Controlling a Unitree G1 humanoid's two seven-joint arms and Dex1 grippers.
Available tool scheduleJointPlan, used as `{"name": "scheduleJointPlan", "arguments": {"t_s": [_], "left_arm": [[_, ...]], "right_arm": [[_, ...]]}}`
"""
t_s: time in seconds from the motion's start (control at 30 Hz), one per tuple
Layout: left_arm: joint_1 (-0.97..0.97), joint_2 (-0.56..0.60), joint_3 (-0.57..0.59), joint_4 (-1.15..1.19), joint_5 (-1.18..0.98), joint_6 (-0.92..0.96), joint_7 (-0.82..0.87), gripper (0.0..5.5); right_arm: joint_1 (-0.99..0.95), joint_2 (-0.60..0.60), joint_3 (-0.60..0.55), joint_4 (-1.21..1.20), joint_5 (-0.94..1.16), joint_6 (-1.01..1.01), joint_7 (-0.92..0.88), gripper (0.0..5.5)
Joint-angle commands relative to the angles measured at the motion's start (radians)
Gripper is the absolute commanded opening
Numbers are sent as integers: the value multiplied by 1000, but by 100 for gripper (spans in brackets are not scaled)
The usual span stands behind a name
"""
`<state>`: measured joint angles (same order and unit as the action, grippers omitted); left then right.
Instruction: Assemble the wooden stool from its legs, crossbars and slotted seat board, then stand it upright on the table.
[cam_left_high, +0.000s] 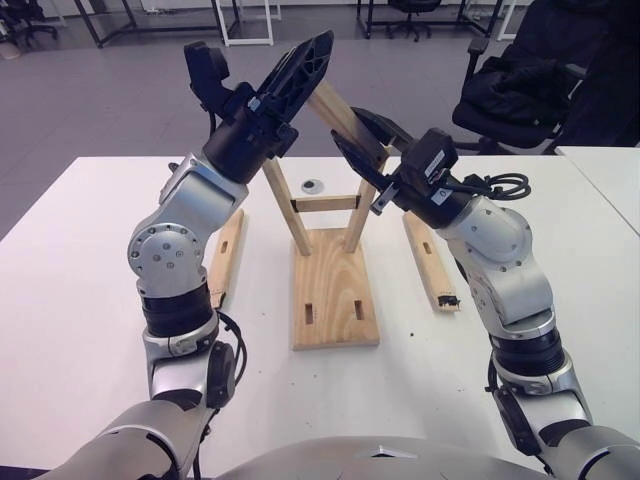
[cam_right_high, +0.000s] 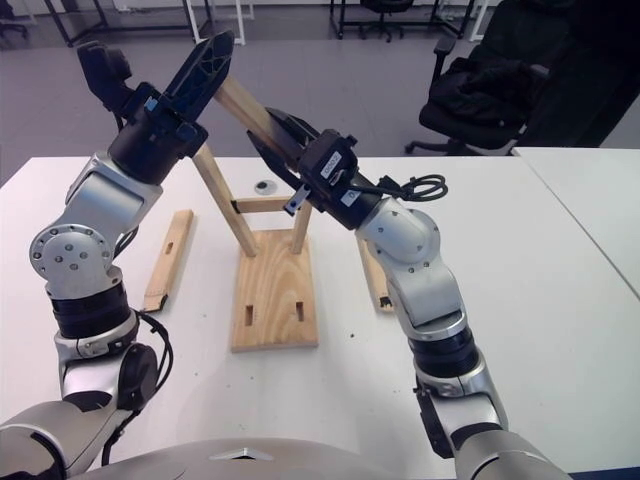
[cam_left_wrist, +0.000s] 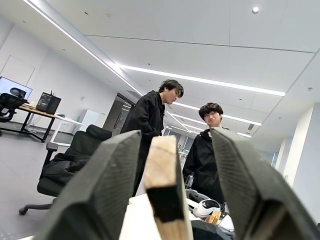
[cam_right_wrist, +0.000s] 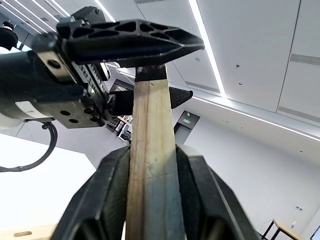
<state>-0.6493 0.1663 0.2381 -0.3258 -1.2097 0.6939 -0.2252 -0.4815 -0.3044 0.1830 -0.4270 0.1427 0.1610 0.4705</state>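
Two legs (cam_left_high: 290, 215) and crossbar (cam_left_high: 325, 205) seated in seat board (cam_left_high: 335, 290), near slots (cam_left_high: 310, 312) empty. Right end effector (cam_left_high: 348, 125) clamps another crossbar (cam_left_high: 338, 108); left end effector (cam_left_wrist: 175, 137) open around its tip

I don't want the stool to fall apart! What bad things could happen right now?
1. The left tool stands open around the end of the wooden crossbar, so only the right tool is gripping it. The crossbar might twist or slip.
2. That crossbar hangs just above the two joined legs standing in the seat board. A bump could tip them over or pull them out of their slots.
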Motion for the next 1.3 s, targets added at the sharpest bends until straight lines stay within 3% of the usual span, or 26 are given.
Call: {"name": "scheduleJointPlan", "arguments": {"t_s": [0.03,0.23,0.4,0.9,1.1,1.3], "left_arm": [[12,-1,-8,-5,-33,18,35,182],[25,13,-26,-2,-43,30,51,63],[23,16,-19,-24,-67,29,76,40],[31,24,27,-20,-124,10,193,40],[-31,131,112,57,-105,-17,193,40],[50,405,314,133,-61,-15,112,40]], "right_arm": [[-27,14,3,16,-15,-14,-2,130],[-30,45,8,26,-32,-25,-11,130],[-21,64,17,35,-36,-24,-11,130],[-37,85,22,112,-92,-12,-47,429],[-50,80,-62,115,-67,7,-79,538],[10,68,-208,57,25,77,-120,540]]}}
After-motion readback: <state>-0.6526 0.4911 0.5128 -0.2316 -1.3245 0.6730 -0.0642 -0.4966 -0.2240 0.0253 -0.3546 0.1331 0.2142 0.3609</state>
